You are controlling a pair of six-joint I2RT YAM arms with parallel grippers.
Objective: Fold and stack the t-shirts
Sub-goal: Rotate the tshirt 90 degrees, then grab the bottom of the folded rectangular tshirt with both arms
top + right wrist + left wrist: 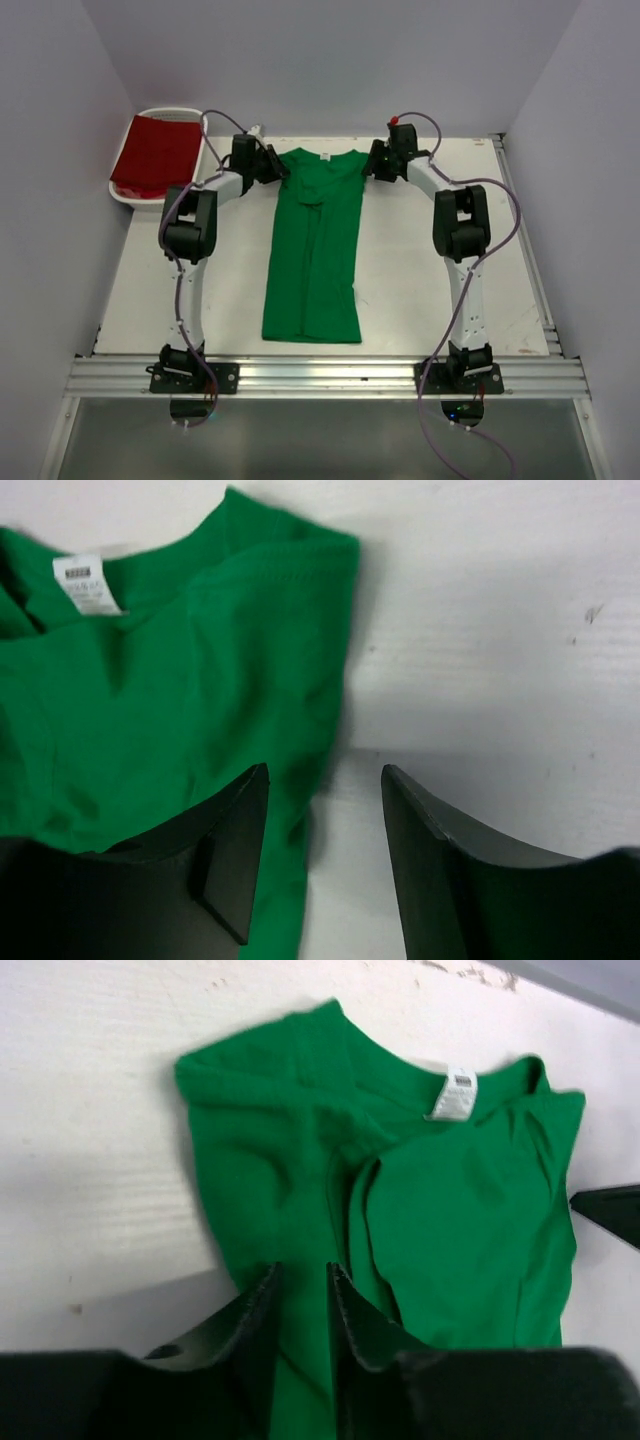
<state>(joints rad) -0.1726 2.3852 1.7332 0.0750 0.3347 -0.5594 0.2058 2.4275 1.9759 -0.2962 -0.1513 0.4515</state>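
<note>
The bright green t-shirt [315, 250] lies flat in the middle of the table, folded into a long narrow strip, collar at the far end. Its white neck label [455, 1095] faces up. My left gripper [278, 170] is at the shirt's far left shoulder. In the left wrist view it [302, 1275] hovers over the green cloth [450, 1210], jaws a narrow gap apart, cloth showing between them. My right gripper [370, 165] is at the far right shoulder, open. In the right wrist view it [325, 775] straddles the shirt's right edge [150, 700]. The dark red t-shirt [155, 155] lies in the basket.
The white slatted basket [128, 198] stands at the table's far left corner. Grey walls close in the back and both sides. A metal rail [320, 375] runs along the near edge by the arm bases. The other gripper's black tip [610, 1210] shows in the left wrist view.
</note>
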